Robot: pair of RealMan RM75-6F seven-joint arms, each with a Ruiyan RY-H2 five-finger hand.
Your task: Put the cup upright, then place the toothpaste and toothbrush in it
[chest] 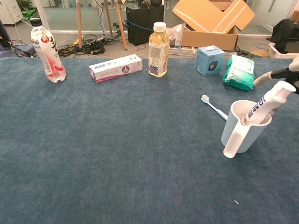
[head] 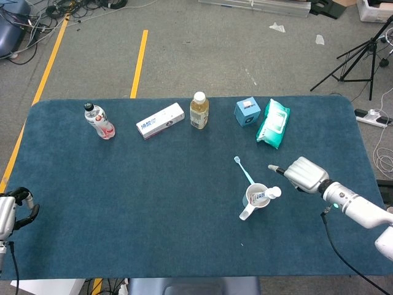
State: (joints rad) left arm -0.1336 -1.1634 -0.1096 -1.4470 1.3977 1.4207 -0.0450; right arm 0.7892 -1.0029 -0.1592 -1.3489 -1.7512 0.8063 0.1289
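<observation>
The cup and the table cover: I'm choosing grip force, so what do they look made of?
The cup looks like hard, smooth plastic, pale blue with a matte sheen and a moulded handle. The table cover looks like dark blue felt or short-pile fabric, fuzzy and non-reflective. Neither is certain from looks alone.

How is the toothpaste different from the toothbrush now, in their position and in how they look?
The toothpaste stands slanted inside the cup, cap sticking out over the rim; the toothbrush is outside it, on the far side, its lower end hidden behind the cup. The toothpaste is a thick white tube with blue print; the toothbrush is thin and light blue. No hand holds either.
</observation>
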